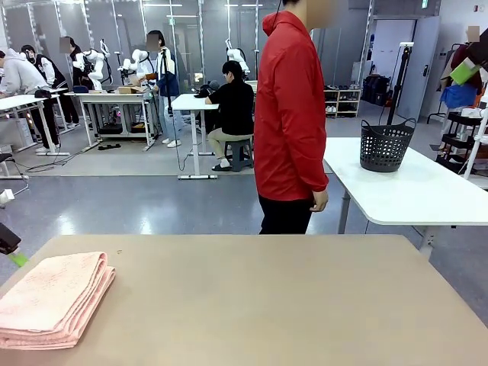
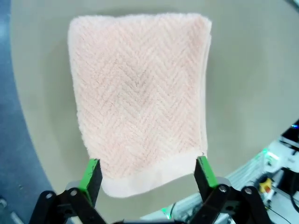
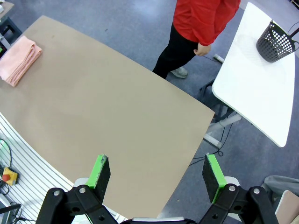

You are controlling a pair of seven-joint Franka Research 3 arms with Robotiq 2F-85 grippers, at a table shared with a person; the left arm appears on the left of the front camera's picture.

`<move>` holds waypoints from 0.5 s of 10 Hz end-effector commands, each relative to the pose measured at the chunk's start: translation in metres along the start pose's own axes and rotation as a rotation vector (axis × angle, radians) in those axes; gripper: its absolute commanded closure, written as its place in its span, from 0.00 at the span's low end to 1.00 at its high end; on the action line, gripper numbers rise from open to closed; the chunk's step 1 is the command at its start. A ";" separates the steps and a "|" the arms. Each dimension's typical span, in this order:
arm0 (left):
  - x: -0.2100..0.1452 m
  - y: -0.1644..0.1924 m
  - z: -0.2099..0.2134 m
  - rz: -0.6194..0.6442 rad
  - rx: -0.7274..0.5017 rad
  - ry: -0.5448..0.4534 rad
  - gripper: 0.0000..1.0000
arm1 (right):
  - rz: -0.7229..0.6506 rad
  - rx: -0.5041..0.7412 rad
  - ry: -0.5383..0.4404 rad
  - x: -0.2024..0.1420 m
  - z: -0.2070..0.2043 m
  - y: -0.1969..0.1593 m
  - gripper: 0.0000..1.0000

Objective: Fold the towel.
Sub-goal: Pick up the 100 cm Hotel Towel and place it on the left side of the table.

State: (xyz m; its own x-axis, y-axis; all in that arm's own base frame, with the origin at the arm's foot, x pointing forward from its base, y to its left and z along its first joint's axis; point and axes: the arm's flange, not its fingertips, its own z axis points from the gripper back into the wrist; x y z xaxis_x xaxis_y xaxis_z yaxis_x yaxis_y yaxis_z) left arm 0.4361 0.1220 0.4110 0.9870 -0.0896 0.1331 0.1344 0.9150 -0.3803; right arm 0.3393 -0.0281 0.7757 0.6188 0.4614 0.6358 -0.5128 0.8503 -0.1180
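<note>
The towel [image 1: 52,299] is salmon-pink with a zigzag weave and lies folded in several layers at the table's near left corner. In the left wrist view the towel [image 2: 140,98] sits flat below my left gripper [image 2: 147,173], whose green-padded fingers stand wide open above its plain band edge with nothing between them. A green fingertip [image 1: 18,259] of that gripper shows at the front view's left edge, above the towel. My right gripper [image 3: 156,176] hangs open high over the table, well away from the towel [image 3: 19,59] at the near left corner.
A person in a red jacket [image 1: 290,114] stands at the far side of the tan table [image 1: 267,305], hands down. A dark basket [image 1: 386,145] rests on a white table [image 1: 412,191] to the right. The tan table's middle and right are bare.
</note>
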 end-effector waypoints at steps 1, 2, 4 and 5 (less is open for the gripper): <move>0.005 0.008 0.000 0.010 -0.006 -0.007 0.00 | 0.012 0.000 0.007 0.000 0.001 -0.002 0.00; 0.005 0.008 0.000 0.010 -0.006 -0.007 0.00 | 0.012 0.000 0.007 0.000 0.001 -0.002 0.00; 0.005 0.008 0.000 0.010 -0.006 -0.007 0.00 | 0.012 0.000 0.007 0.000 0.001 -0.002 0.00; 0.005 0.008 0.000 0.010 -0.006 -0.007 0.00 | 0.012 0.000 0.007 0.000 0.001 -0.002 0.00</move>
State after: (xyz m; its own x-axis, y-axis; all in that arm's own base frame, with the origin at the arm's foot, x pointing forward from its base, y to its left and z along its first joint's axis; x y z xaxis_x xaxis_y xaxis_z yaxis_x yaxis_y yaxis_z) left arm 0.4358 0.1286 0.4073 0.9891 -0.0755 0.1262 0.1191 0.9148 -0.3860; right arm 0.3393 -0.0280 0.7757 0.6187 0.4616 0.6358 -0.5130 0.8502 -0.1181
